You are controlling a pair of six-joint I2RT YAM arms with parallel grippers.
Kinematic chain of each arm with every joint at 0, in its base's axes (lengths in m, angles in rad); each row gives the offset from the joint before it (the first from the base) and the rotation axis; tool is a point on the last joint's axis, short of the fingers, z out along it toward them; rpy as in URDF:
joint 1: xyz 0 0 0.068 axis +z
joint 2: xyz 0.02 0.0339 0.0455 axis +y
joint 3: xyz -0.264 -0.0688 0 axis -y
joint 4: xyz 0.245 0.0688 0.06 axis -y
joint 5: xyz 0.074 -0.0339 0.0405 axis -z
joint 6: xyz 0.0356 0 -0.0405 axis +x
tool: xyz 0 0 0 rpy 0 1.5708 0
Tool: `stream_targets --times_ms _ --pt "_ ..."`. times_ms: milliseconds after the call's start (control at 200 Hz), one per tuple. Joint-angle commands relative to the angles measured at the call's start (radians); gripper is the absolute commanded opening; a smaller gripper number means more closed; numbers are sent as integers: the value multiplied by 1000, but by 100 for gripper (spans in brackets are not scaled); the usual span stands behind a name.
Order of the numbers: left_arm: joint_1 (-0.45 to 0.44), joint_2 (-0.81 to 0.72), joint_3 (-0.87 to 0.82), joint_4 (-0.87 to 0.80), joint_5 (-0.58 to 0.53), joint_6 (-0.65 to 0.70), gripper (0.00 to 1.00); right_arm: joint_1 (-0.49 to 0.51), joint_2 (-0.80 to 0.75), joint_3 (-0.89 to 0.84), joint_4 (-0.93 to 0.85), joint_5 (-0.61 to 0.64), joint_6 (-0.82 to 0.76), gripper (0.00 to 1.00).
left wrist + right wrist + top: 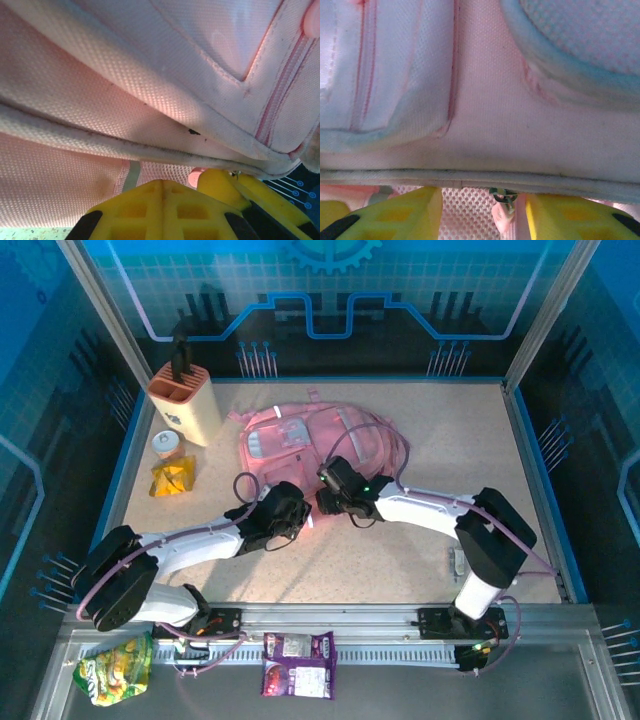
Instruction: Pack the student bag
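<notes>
Two grippers meet at the near edge of the student bag (300, 440), which lies flat on the table (400, 580) and stretches away just ahead of them both. The right gripper (482, 200) has its fingers (410, 210) apart, with a zip pull (502, 200) hanging in the gap, touching neither as far as I can see. The left gripper (192, 177) is pressed up under a seam of the bag's pink fabric (150, 75); whether it is clamped on anything I cannot tell.

Packing looks barely begun. The bag appears shut, and everything loose lies outside it: a yellow packet (172, 478) and a small jar (168, 443) well off to the left gripper's left, and a green snack bag (115, 668) and purple packet (298, 665) far behind both grippers, by the arm bases. I judge the zip must be opened first, then each item loaded.
</notes>
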Motion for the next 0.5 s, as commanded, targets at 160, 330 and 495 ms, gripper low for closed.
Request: stream_targets --times_ms 160,330,495 --pt "87 6 -69 9 1 -6 5 21 5 26 -84 167 32 38" --pt "89 11 -48 -16 2 16 5 26 27 39 -35 11 -29 32" --pt "88 16 -36 -18 15 26 5 34 33 21 -18 -11 -20 36"
